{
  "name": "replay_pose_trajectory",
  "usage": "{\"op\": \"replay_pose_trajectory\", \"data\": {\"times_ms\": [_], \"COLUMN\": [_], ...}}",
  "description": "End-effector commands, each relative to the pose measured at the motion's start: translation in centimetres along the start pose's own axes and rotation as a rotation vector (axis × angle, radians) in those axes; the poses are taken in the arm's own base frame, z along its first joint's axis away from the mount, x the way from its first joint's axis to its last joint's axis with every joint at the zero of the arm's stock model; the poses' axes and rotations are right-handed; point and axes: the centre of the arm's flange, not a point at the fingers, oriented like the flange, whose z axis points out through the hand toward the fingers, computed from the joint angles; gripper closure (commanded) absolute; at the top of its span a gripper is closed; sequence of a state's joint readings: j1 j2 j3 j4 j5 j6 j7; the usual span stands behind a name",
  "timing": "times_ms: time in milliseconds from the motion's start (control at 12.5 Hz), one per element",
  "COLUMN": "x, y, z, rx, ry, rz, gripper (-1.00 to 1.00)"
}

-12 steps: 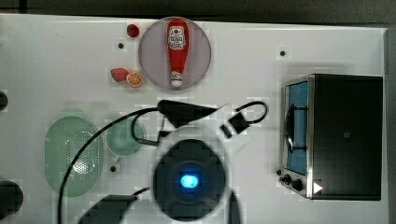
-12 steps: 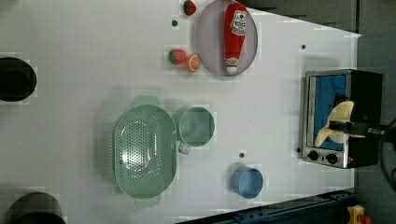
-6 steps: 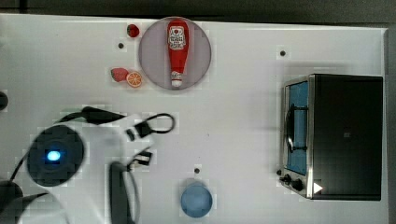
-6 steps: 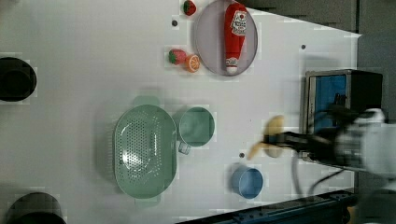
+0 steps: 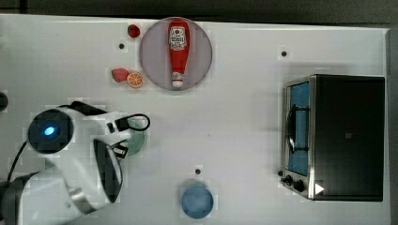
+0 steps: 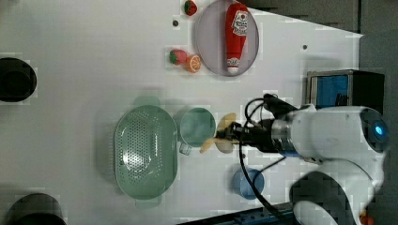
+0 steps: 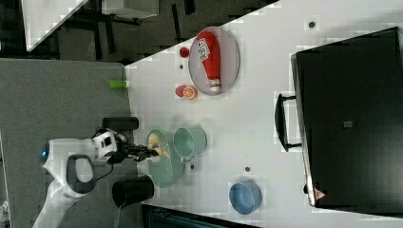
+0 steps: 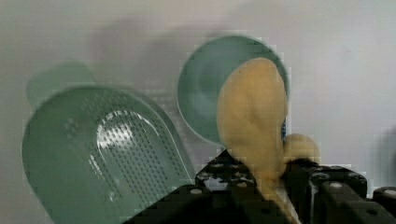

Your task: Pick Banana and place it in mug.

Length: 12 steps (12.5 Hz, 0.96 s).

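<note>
Your gripper [image 6: 233, 136] has its jaws pinching the banana [image 6: 220, 135] at the stem end, held just beside the mug [image 6: 197, 126], above the tabletop [image 6: 94, 56]. Banana looks light, stiff and smooth; keep the stem grip, since the curved fingers could swing.

The white arm [image 6: 328, 136] is stretched level across the left view from the left view's right, with a lit blue ring seen on its rounded housing. The black gripper [image 6: 230, 136] is carried at its tip, and its jaws are closed on the banana [image 6: 220, 138], which is held between them. In the wrist view the black fingers [image 8: 322, 186] are seen clamped around the fruit's stem end.
</note>
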<state>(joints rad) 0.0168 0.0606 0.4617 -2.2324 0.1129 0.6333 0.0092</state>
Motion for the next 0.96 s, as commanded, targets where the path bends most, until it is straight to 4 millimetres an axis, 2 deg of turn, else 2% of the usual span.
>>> {"op": "replay_pose_trajectory", "data": {"times_ms": [80,240,320,640,800,880,960], "x": [2.1,2.5,2.4,1.3,1.6,1.7,1.8], "y": [0.4,0.3,0.4,0.6,0.3,0.1,0.0], "z": [3.3,5.4,6.1,7.6,7.2,7.0,6.6], "rx": [0.009,0.002,-0.004,-0.016,0.012,0.023,0.037], "ry": [-0.006,0.0,0.004,0.007,0.034,0.042,0.053], "rz": [0.097,0.101,0.124,0.218,0.213,0.211,0.213], "gripper": [0.49,0.49,0.42,-0.43,-0.89,-1.0,-1.0]}}
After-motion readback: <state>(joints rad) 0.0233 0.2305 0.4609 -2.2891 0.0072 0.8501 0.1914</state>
